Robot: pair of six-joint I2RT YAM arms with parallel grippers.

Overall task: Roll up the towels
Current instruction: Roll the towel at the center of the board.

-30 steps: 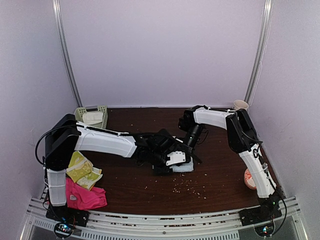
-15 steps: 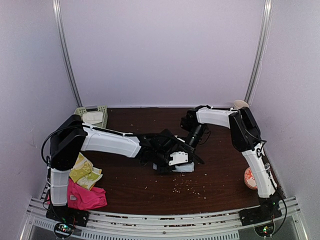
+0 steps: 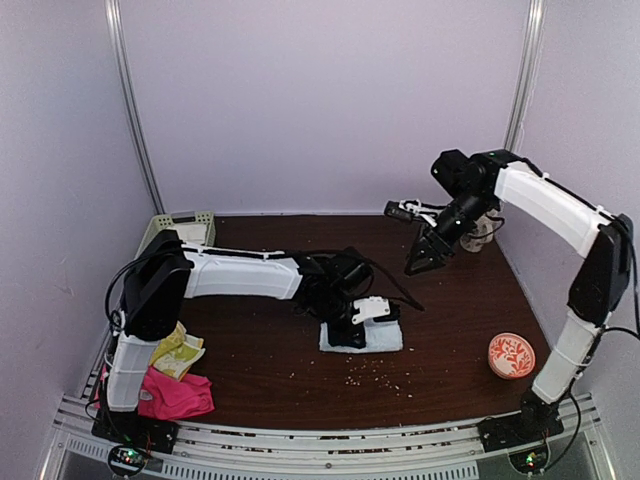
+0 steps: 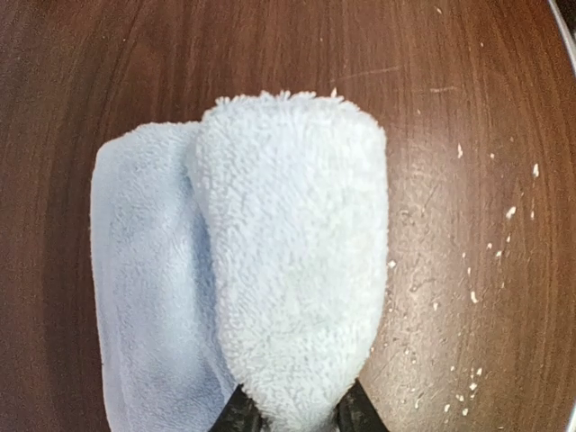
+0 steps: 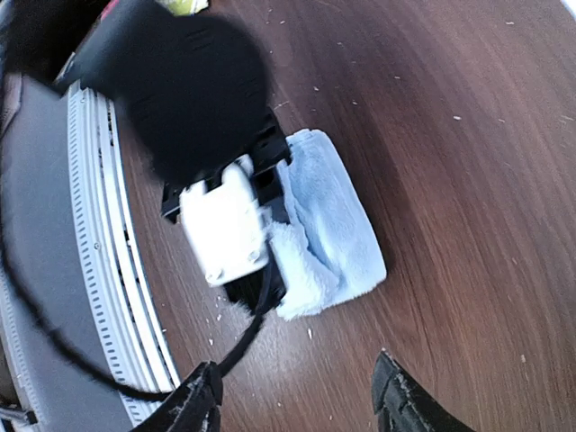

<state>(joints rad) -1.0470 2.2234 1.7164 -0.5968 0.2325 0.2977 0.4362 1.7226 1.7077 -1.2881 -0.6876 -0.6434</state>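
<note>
Pale blue towel (image 3: pixel 388 338) lies mid-table on the dark wood table (image 3: pixel 450 310), w/ one thick flap folded up over the rest. L gripper (image 4: pixel 297 418) is clenched on that flap, pinching it btwn both fingers. R gripper (image 3: pixel 421 260) hangs above the table, well apart to the right, jaws spread, grasping nothing. Yellow-green towel (image 3: pixel 178 350) & hot-pink towel (image 3: pixel 172 395) sit by the L arm's base. Cream towel (image 3: pixel 186 236) lies in the green basket (image 3: pixel 156 228), back left.
</note>
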